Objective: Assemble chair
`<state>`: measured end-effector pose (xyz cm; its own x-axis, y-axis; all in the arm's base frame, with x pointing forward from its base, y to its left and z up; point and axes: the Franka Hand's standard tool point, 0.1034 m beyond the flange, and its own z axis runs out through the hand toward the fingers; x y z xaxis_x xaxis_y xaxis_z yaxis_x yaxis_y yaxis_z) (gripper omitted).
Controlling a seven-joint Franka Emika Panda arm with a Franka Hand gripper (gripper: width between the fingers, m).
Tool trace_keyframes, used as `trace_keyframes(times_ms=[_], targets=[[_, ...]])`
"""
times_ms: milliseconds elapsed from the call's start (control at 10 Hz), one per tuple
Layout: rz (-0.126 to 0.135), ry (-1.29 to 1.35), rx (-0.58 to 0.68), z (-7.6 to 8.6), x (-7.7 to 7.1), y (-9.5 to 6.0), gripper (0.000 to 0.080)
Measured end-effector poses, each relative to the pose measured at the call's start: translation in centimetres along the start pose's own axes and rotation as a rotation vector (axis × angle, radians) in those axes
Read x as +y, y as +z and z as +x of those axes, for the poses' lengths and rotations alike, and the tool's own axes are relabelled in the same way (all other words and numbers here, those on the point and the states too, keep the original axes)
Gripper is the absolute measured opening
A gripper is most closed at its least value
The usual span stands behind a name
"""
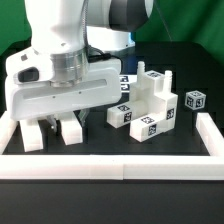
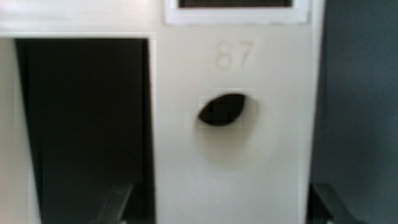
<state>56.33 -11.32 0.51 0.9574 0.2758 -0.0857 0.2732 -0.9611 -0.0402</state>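
Squarely between the fingers [image 2: 118, 206] of the hand [image 2: 222, 204], a white chair slab [image 2: 240, 160]; pinched or merely straddled, unclear.

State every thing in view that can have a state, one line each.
claw: low over the slab, a finger at each side; clamped or not, cannot tell.
slab: between the claw's fingers, holed face toward the wrist camera.
stacked parts: loose on the table, not touched by the claw.
small block: on the table at the exterior view's right, tag showing.
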Motion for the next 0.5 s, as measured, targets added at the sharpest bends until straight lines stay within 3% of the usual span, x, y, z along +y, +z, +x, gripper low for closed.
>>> trace_keyframes(times_ms=[200, 500], targets=[[-0.002, 0.016, 0.006, 0.1, 0.0, -0.3, 0.0286], [0.009, 0.022, 0.015, 0.5, 0.0, -2.6, 0.0286]])
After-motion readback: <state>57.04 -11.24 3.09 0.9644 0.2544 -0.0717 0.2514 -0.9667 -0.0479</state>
